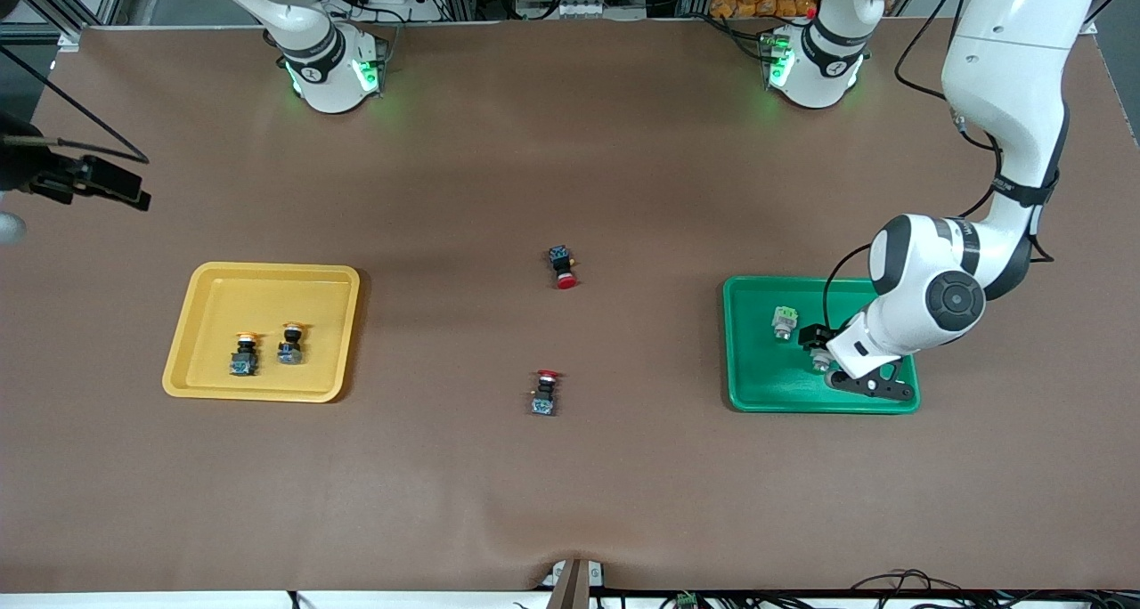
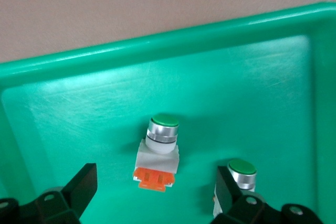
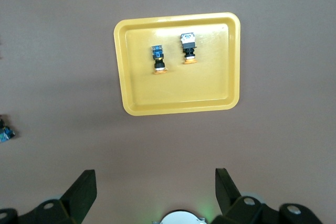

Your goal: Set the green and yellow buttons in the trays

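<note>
The green tray (image 1: 753, 386) lies at the left arm's end of the table. My left gripper (image 1: 821, 360) hangs low over it, open (image 2: 155, 195). A white-bodied green-capped button with an orange block (image 2: 157, 156) lies on the tray floor (image 2: 252, 103) between the fingers, touching neither. A second green-capped button (image 2: 240, 171) stands beside one finger (image 2: 227, 190); its light-green block shows in the front view (image 1: 784, 322). The yellow tray (image 1: 209, 369) holds two black buttons with yellow-orange caps (image 1: 245, 353) (image 1: 290, 343). My right gripper (image 3: 155, 182) waits open and empty high above the table, looking down on the yellow tray (image 3: 136, 85).
Two black switches with red caps lie on the brown mat mid-table, one farther from the front camera (image 1: 563, 266) and one nearer (image 1: 545, 393). Both arm bases stand along the table's back edge.
</note>
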You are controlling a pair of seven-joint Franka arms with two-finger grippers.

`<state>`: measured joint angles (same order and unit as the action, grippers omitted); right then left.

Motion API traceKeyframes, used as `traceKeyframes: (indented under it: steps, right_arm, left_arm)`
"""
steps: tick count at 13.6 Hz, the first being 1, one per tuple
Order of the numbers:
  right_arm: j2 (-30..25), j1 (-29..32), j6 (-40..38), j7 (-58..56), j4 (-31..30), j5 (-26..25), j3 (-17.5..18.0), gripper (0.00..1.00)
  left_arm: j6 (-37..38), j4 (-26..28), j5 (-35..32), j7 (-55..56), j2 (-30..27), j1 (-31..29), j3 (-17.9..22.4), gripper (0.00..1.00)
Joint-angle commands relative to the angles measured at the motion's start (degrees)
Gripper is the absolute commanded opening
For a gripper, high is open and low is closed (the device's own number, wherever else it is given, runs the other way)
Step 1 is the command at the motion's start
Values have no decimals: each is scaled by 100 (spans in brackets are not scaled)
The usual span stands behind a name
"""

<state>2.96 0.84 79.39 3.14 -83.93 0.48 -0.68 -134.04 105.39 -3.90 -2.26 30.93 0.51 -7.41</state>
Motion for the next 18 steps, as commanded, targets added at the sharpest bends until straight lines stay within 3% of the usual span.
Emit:
traceKeyframes:
  steps: [1, 6, 9, 16, 18]
  right_arm:
    - [-208, -66, -151, -270, -150, -101, -28, 100]
    - [-234, -110, -195, -270, -115, -101, -72, 100]
    - [-208, -145, -117, -270, -132, -101, -37, 100]
    - [-217, -207, -90, -191, -141, -101, -37, 100]
    - [-217, -216, -90, -182, -115, -110, -37, 100]
  left_arm:
    - [622, -298, -111, 6, -245, 1, -42, 100]
    - [2159, -1545, -41, 6, -289, 2, -190, 100]
    - [2881, -1934, -32, 6, -595, -34, -253, 100]
    - [4341, -1952, 196, 6, -1922, -201, -174, 100]
    - [4710, -1943, 196, 23, -2353, 17, 167, 100]
